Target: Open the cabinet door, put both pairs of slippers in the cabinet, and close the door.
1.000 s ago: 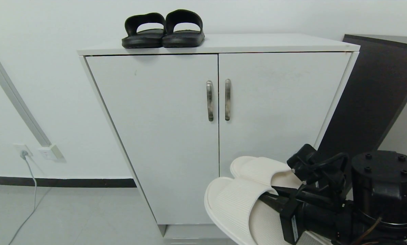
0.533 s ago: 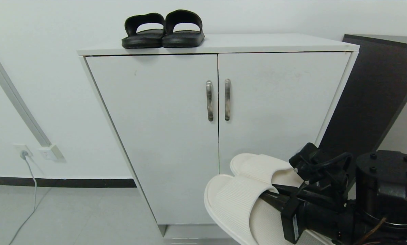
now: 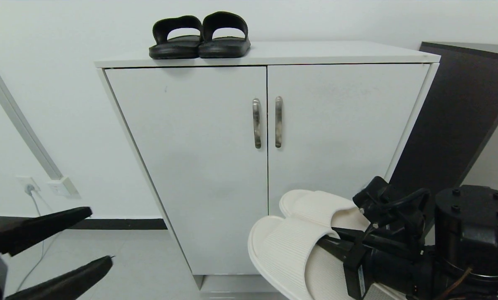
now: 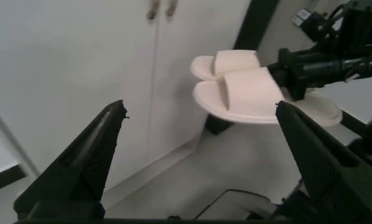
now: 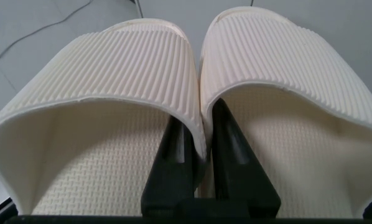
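Right fingers (image 5: 236,155) tight on white slippers (image 3: 290,246); cabinet (image 3: 198,166) closed, black slippers (image 3: 199,37) atop.

Pair of white slippers (image 5: 192,93) side by side, touching along inner edges, toes pointing away from the camera. Ribbed straps on top, pebbled insoles facing up. Right gripper (image 5: 201,144) has its two black fingers (image 5: 173,155) under the straps, one in each slipper, clamped on the two adjoining inner strap walls. Grey floor (image 5: 18,18) beyond the toes, a thin cable (image 5: 46,32) lying across it.
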Available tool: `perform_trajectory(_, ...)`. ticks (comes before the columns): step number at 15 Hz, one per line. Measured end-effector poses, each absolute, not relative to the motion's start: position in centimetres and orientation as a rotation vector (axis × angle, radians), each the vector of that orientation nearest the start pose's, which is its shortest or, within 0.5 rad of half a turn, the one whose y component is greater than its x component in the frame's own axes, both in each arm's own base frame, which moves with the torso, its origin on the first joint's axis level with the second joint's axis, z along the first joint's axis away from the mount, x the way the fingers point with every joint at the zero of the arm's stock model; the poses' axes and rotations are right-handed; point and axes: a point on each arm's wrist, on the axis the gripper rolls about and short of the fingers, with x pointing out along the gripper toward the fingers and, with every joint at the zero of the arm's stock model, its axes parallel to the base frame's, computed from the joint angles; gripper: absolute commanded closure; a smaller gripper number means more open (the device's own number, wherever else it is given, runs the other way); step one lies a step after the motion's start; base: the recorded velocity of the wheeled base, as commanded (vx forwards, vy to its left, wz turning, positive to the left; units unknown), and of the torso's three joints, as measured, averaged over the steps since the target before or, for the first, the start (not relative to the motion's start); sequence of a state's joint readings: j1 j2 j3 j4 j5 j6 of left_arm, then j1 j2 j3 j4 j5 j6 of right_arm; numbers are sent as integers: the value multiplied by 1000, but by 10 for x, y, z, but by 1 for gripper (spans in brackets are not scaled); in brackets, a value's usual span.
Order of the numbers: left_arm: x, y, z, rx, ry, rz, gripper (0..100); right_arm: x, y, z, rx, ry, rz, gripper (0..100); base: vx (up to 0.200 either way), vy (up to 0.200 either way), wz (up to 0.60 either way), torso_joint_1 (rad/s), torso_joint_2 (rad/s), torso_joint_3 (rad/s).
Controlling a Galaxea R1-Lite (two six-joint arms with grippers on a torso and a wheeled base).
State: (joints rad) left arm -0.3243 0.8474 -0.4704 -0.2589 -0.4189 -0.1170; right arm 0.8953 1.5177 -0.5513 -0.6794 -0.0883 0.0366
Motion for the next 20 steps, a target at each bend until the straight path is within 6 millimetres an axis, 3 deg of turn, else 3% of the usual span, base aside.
perform_trajectory(4,127,-91,247,-137,113,-840,0,154,190,167,-110,285,801,100,0,0,0,0,0,0)
perform_trajectory(8,177,-148,261,-187,67,-910,0,151,197,164,-118,296,831,100,0,0,0,0,0,0)
perform_trajectory(10,195,-167,267,-207,65,-968,0,150,199,164,-117,296,837,100,0,0,0,0,0,0)
perform_trajectory(14,217,-191,275,-275,167,-1083,0,150,201,165,-112,296,862,100,0,0,0,0,0,0)
perform_trajectory(20,243,-196,281,-359,208,-1123,0,151,202,166,-111,292,865,100,0,0,0,0,0,0)
